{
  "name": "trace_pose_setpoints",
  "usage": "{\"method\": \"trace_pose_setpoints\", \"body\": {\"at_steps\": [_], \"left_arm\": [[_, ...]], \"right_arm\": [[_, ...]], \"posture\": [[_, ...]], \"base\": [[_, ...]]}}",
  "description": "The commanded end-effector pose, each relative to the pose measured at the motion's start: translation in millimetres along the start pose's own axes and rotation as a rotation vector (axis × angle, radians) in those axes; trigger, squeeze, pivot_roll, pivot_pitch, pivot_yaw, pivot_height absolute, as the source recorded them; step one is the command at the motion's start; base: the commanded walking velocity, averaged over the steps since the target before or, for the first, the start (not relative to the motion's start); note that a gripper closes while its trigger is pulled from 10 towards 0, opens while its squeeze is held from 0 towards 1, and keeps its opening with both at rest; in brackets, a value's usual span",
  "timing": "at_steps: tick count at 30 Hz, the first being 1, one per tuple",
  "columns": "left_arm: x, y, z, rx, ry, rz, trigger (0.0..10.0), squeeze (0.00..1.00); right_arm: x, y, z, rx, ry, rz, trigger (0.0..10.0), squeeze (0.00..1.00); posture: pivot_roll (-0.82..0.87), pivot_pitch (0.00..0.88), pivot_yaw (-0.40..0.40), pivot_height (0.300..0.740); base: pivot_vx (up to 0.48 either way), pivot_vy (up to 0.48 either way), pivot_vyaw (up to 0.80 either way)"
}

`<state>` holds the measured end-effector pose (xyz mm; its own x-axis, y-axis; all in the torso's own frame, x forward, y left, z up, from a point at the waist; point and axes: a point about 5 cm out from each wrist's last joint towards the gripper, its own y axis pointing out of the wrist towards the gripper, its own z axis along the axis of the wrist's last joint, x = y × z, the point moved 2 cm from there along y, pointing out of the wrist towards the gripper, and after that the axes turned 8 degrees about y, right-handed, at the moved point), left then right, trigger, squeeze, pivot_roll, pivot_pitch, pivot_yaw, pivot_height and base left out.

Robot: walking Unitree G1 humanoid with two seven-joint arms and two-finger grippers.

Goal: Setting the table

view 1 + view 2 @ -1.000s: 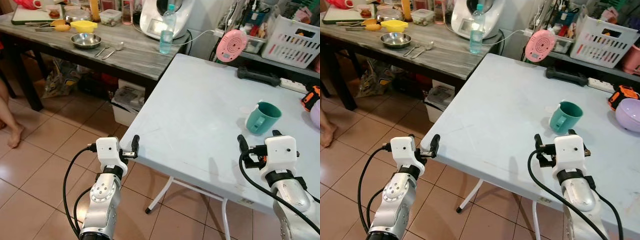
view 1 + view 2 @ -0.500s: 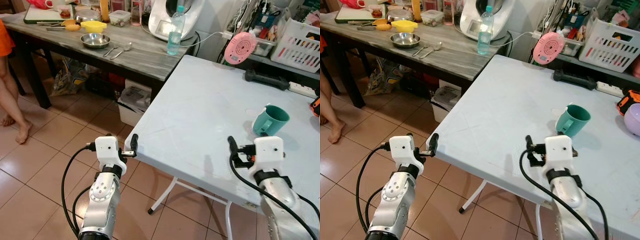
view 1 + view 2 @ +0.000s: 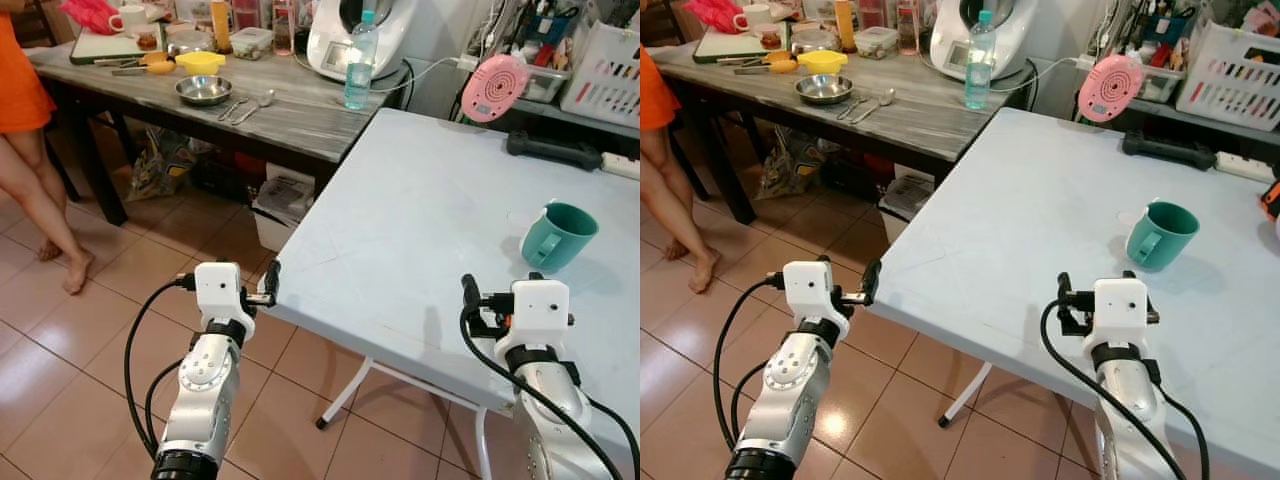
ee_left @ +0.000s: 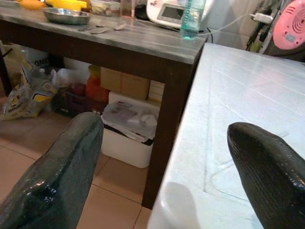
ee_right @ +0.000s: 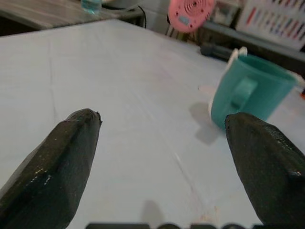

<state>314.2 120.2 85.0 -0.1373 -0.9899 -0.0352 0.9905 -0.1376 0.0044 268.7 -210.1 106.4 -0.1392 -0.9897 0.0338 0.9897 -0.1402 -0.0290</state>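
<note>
Left eye view: a pale blue table [image 3: 420,210] is being shown ahead, with a teal mug [image 3: 556,236] standing upright near its right side. The left tool [image 3: 268,284] is being held just off the table's near left corner; the right tool [image 3: 470,297] is being held above the table's near edge, short of the mug and apart from it. A dark wooden table [image 3: 290,110] is being shown beyond on the left, carrying a steel bowl [image 3: 203,89], spoons [image 3: 247,102] just beside it, a water bottle [image 3: 361,63] and a white appliance [image 3: 365,25]. A pink round device [image 3: 495,87] and a black handle-shaped object [image 3: 553,157] are being seen at the pale table's far edge. A person's legs [image 3: 50,205] are being seen standing on the tiled floor [image 3: 80,340] at far left.

Right eye view: the same scene is being shown.

Left wrist view: the left tool's two fingers [image 4: 62,176] are being held wide apart, with nothing between them; the pale table's corner is lying between and beneath them.

Right wrist view: the right tool's fingers [image 5: 52,167] are being held wide apart over the table top, the mug being seen ahead, handle facing the camera.
</note>
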Motion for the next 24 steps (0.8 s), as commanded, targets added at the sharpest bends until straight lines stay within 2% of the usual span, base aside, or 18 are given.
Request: {"method": "trace_pose_setpoints", "body": {"at_steps": [1,5,24], "left_arm": [[5.0,2.3,-1.1,-0.015,0.013,-0.033,10.0,0.0],[6.2,2.9,-2.4,-0.02,0.017,-0.041,10.0,0.0],[7.8,7.2,0.1,-0.01,0.021,-0.049,10.0,0.0]], "right_arm": [[2.5,-1.3,1.1,0.013,0.002,-0.02,10.0,0.0],[2.2,-3.1,-0.7,0.006,0.006,-0.028,10.0,0.0],[6.2,0.1,2.0,0.013,-0.008,-0.044,10.0,0.0]], "posture": [[-0.2,0.0,-0.012,0.74],[-0.2,0.0,-0.007,0.74],[-0.21,0.0,-0.007,0.74]], "base": [[0.0,0.0,0.0],[0.0,0.0,0.0],[0.0,0.0,-0.77]]}}
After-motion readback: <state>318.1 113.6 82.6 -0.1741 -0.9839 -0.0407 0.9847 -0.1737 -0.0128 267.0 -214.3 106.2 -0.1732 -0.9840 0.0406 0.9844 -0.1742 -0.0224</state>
